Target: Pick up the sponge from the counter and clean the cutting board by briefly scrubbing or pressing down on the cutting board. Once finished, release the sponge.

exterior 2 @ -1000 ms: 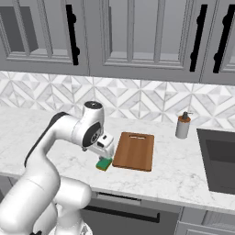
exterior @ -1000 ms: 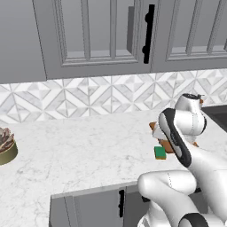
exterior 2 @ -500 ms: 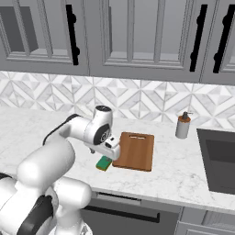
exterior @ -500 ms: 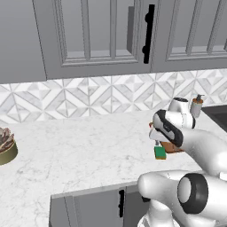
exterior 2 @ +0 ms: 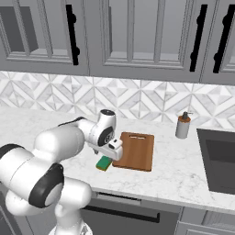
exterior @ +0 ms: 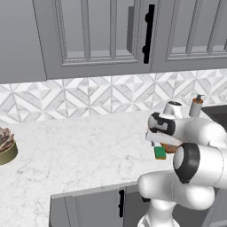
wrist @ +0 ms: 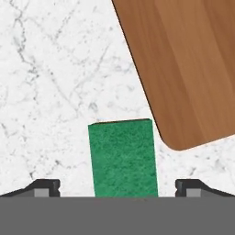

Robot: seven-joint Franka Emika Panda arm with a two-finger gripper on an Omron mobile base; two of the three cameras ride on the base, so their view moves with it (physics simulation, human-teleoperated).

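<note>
One sponge between open fingers

One sponge, green face up, lies flat on the counter, just beside a rounded corner of the cutting board and apart from it. The gripper is above it, jaws spread wide; each fingertip stands clear of the sponge's sides, nothing clamped. From the right base view, the sponge sits off the board's near left corner, below the hand.

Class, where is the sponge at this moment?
The sponge lies on the counter just off the cutting board's near left corner in the right base view, below the open gripper.
</note>
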